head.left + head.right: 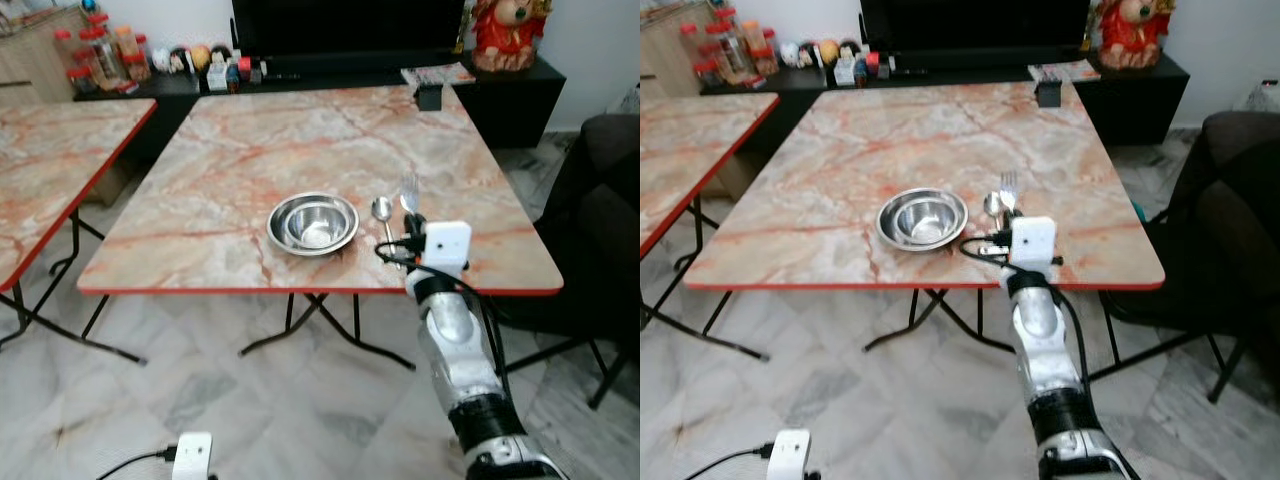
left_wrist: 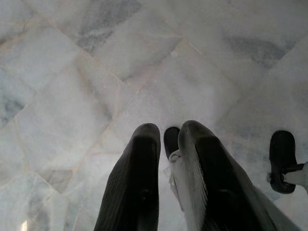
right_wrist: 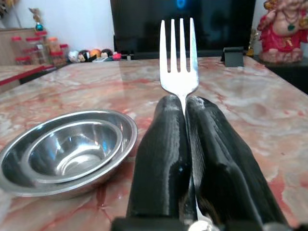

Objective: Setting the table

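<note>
both head views look forward and down at the same desk (image 1: pixel 250 150) from near; the right wrist view sits low over it — the left wrist view faces the floor (image 2: pixel 96 72).

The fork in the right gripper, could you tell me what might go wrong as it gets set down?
The right gripper is shut on the fork by its handle, tines pointing away. The spoon lies just beside it, so lowering the fork could knock or overlap it. The nested steel bowls sit close by on the same side, past the spoon, and a sideways drift might clip their rim. The table's near edge is also close.
</note>
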Robot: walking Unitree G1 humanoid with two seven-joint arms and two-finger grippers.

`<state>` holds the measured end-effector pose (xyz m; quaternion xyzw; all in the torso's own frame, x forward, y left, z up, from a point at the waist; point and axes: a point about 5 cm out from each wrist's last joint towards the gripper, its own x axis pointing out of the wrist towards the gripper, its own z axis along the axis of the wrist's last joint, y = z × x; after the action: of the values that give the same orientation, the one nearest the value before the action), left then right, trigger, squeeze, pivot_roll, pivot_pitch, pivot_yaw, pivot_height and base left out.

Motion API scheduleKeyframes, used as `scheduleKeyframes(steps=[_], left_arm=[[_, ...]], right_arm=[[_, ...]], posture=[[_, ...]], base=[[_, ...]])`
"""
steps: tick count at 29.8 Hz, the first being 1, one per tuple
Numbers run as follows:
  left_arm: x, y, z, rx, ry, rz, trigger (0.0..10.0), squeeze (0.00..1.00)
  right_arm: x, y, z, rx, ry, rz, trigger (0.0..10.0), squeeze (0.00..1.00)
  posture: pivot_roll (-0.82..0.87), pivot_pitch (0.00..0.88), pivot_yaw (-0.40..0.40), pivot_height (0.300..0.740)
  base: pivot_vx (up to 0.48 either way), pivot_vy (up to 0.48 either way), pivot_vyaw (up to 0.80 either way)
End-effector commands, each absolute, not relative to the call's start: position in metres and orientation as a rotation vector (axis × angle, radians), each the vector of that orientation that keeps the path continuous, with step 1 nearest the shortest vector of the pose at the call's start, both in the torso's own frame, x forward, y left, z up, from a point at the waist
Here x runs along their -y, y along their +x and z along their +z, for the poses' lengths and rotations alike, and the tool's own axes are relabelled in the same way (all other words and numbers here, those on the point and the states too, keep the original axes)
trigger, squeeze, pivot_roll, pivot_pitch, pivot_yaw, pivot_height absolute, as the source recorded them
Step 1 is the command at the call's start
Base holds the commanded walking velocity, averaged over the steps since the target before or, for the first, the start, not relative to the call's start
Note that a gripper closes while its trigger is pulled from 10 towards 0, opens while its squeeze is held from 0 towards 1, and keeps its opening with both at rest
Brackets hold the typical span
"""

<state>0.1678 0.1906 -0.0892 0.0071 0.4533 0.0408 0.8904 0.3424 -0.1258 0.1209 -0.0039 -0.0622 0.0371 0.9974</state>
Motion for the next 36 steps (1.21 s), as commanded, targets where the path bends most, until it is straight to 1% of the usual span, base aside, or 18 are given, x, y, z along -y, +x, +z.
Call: scheduleKeyframes(steps=[1, 6, 7, 9, 36], left_arm=[[-0.1927, 0.167, -0.0893, -0.942, 0.013, 0.101, 10.0, 0.0], [-0.1922, 0.1676, -0.0892, -0.942, 0.014, 0.098, 10.0, 0.0], [-0.1921, 0.1684, -0.0888, -0.94, 0.015, 0.097, 10.0, 0.0], [-0.1922, 0.1688, -0.0886, -0.939, 0.015, 0.098, 10.0, 0.0], [-0.1904, 0.1694, -0.0886, -0.939, 0.018, 0.087, 10.0, 0.0]], right_arm=[[0.1226, 0.3449, 0.1255, 0.137, 0.008, 0.088, 10.0, 0.0], [0.1213, 0.3453, 0.1246, 0.128, 0.01, 0.091, 10.0, 0.0], [0.1198, 0.3466, 0.1236, 0.116, 0.046, 0.094, 10.0, 0.0], [0.1179, 0.3469, 0.1257, 0.138, 0.029, 0.106, 10.0, 0.0], [0.1154, 0.3451, 0.1226, 0.143, 0.038, 0.125, 10.0, 0.0]], posture=[[-0.11, 0.0, 0.057, 0.74], [-0.11, 0.0, 0.058, 0.74], [-0.1, 0.0, 0.057, 0.74], [-0.1, 0.0, 0.058, 0.74], [-0.1, 0.0, 0.058, 0.74]], base=[[0.277, 0.0, 0.0], [0.282, 0.0, 0.0], [0.285, 0.0, -0.79], [0.279, 0.0, -0.77], [0.283, 0.0, 0.0]])
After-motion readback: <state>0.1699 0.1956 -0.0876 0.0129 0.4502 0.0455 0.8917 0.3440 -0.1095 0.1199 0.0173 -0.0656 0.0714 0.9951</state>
